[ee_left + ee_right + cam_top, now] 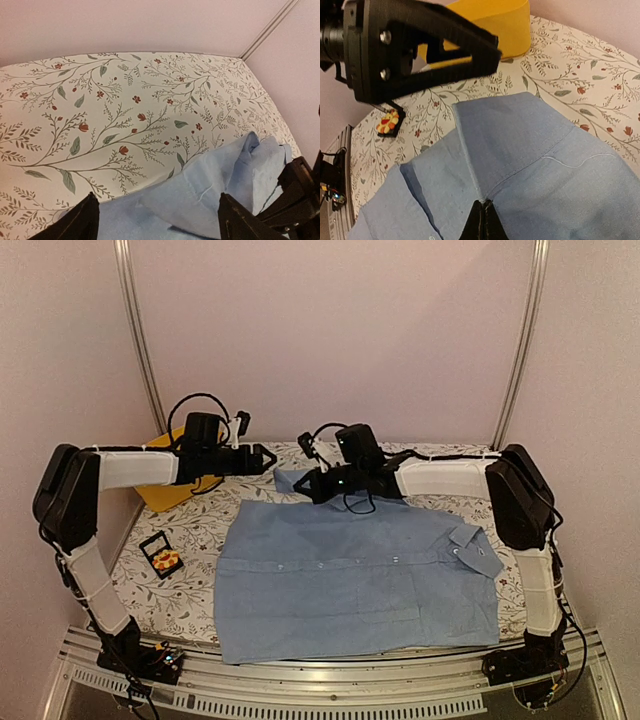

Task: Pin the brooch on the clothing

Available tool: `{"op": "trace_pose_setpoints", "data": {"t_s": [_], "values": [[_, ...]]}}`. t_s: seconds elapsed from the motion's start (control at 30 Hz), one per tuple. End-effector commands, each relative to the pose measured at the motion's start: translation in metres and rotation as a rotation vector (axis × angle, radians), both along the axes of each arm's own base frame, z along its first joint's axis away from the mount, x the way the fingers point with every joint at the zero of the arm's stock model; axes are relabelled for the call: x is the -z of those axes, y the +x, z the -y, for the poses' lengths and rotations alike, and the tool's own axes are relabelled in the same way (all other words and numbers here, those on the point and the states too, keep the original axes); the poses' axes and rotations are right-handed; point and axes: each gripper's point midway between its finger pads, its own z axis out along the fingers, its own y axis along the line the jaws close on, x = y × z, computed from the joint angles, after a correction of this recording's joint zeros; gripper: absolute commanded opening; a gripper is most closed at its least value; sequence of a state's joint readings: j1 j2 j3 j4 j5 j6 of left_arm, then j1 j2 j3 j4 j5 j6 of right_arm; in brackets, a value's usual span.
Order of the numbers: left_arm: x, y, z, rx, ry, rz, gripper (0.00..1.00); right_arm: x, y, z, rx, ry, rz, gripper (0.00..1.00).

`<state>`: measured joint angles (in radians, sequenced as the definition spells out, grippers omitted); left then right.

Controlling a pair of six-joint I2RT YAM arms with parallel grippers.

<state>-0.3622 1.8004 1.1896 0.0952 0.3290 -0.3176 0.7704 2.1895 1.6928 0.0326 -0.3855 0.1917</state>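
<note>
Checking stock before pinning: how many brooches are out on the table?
1: the brooch rests on the small black box, left of the shirt. More could hide under it.

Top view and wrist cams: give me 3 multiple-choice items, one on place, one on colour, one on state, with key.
1. Where is the brooch?
A. in the small black box left of the shirt
B. pinned on the shirt pocket
C. between the left gripper's fingers

2. What colour is the basin at the far left?
A. green
B. yellow
C. white

3. How is the right gripper?
A. wide open over bare tablecloth
B. shut on the shirt's fabric
C. shut on the brooch

Key:
1 A: the top view shows the orange-yellow flower in the box, and the left gripper is open with nothing in it.
2 B: it is yellow in both the top and right wrist views.
3 B: the right wrist view shows the fingertips closed on a raised seam of blue cloth.
</note>
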Motion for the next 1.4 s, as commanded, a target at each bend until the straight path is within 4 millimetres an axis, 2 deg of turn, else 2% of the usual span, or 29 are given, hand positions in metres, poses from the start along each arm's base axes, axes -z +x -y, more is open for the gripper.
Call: {"op": "trace_pose_setpoints", "data": {"t_s": [0.0,0.13,0.17,0.23,0.33,0.53,0.63,0.73,0.93,1.0,1.03,1.07,1.1,1.17,1.2,1.23,1.27,1.3,1.37], "values": [[0.004,-0.020,0.000,-0.013,-0.020,-0.051,0.81,0.047,-0.032,0.007,-0.097,-0.205,0.128,0.00],[0.033,-0.025,-0.013,-0.058,0.055,-0.125,0.81,0.081,-0.064,0.001,-0.184,-0.268,0.115,0.00],[0.046,-0.028,-0.013,-0.050,0.082,-0.169,0.81,0.088,-0.072,-0.001,-0.209,-0.285,0.120,0.00],[0.065,-0.033,-0.008,-0.015,0.116,-0.224,0.81,0.102,-0.085,-0.003,-0.254,-0.315,0.122,0.00],[0.086,-0.043,0.008,0.076,0.167,-0.247,0.81,0.114,-0.091,0.000,-0.272,-0.343,0.109,0.00],[0.090,-0.079,0.055,0.381,0.180,-0.170,0.82,0.120,-0.092,0.005,-0.269,-0.365,0.113,0.00],[0.098,-0.083,0.058,0.420,0.198,-0.159,0.78,0.128,-0.093,0.004,-0.271,-0.364,0.094,0.00],[0.106,-0.091,0.060,0.478,0.210,-0.173,0.69,0.129,-0.093,0.002,-0.268,-0.353,0.085,0.00],[0.127,-0.089,0.056,0.486,0.297,-0.192,0.40,0.113,-0.090,0.001,-0.259,-0.331,0.108,0.00],[0.125,-0.085,0.058,0.489,0.309,-0.175,0.22,0.103,-0.089,0.000,-0.260,-0.315,0.120,0.00],[0.123,-0.083,0.059,0.491,0.312,-0.163,0.04,0.097,-0.087,0.000,-0.257,-0.308,0.128,0.04],[0.121,-0.080,0.059,0.485,0.319,-0.153,0.00,0.090,-0.085,0.000,-0.251,-0.299,0.138,0.11],[0.117,-0.076,0.058,0.467,0.331,-0.140,0.00,0.084,-0.080,0.002,-0.239,-0.293,0.145,0.20],[0.102,-0.061,0.055,0.412,0.364,-0.085,0.00,0.056,-0.069,0.011,-0.203,-0.252,0.149,0.30],[0.091,-0.052,0.054,0.376,0.386,-0.047,0.00,0.046,-0.062,0.019,-0.182,-0.230,0.139,0.35],[0.080,-0.042,0.051,0.337,0.417,-0.005,0.00,0.022,-0.054,0.031,-0.157,-0.191,0.143,0.39],[0.067,-0.037,0.054,0.327,0.430,0.037,0.00,0.011,-0.044,0.046,-0.114,-0.165,0.122,0.42],[0.054,-0.030,0.053,0.306,0.461,0.085,0.00,-0.007,-0.029,0.067,-0.048,-0.146,0.126,0.45],[0.029,-0.019,0.056,0.274,0.508,0.170,0.00,-0.028,0.005,0.121,0.148,-0.142,0.079,0.53]]}}
